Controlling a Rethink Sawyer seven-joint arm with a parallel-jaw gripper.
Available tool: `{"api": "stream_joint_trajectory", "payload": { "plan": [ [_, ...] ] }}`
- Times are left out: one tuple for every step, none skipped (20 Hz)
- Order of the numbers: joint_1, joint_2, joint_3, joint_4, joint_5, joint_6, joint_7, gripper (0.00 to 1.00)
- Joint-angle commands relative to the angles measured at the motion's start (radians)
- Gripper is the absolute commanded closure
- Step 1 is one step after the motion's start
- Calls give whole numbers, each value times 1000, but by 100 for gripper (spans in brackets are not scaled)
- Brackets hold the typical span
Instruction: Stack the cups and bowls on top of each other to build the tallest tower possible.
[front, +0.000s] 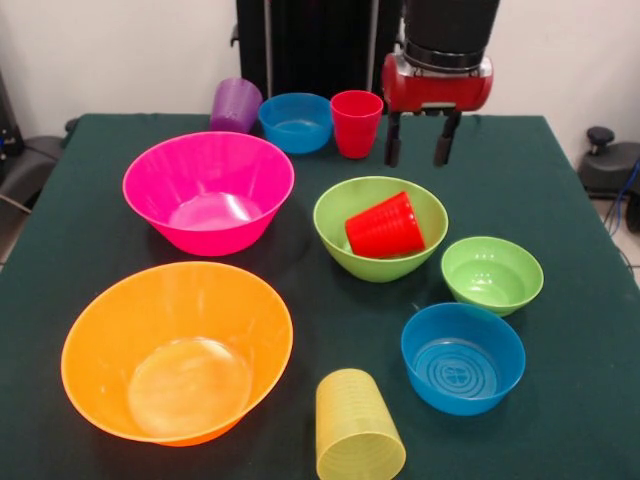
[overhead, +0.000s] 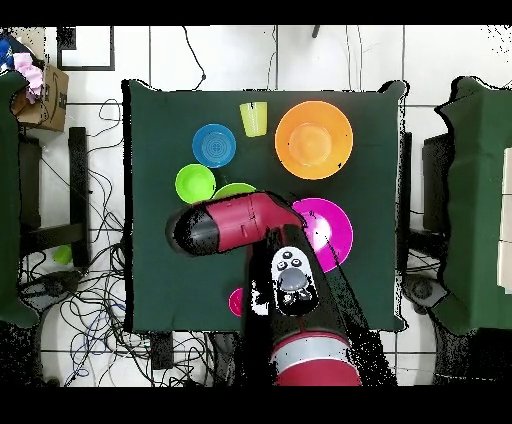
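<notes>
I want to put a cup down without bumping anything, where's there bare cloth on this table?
Bare cloth lies right of the small green bowl and near blue bowl, along the table edge, and left of the pink bowl. It is crowded between the orange bowl, yellow cup and medium green bowl.

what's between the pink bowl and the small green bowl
In the front view, the medium green bowl with a red cup lying in it sits between the pink bowl and small green bowl.
</notes>
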Motion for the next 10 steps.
{"api": "stream_joint_trajectory", "payload": {
  "plan": [
    [21, 97, -9, -61, -31, -41, 90, 0],
    [24, 107, -15, -71, -36, -46, 91, 0],
    [30, 117, -25, -82, -45, -51, 94, 0],
    [32, 121, -29, -85, -47, -53, 93, 0],
    [34, 122, -33, -87, -50, -56, 91, 0],
    [36, 121, -38, -89, -53, -56, 89, 0],
    [38, 115, -44, -89, -58, -52, 84, 0],
    [35, 113, -43, -87, -57, -51, 78, 0],
    [29, 113, -39, -85, -55, -50, 69, 0],
    [28, 115, -40, -86, -56, -50, 64, 0]
  ]
}}
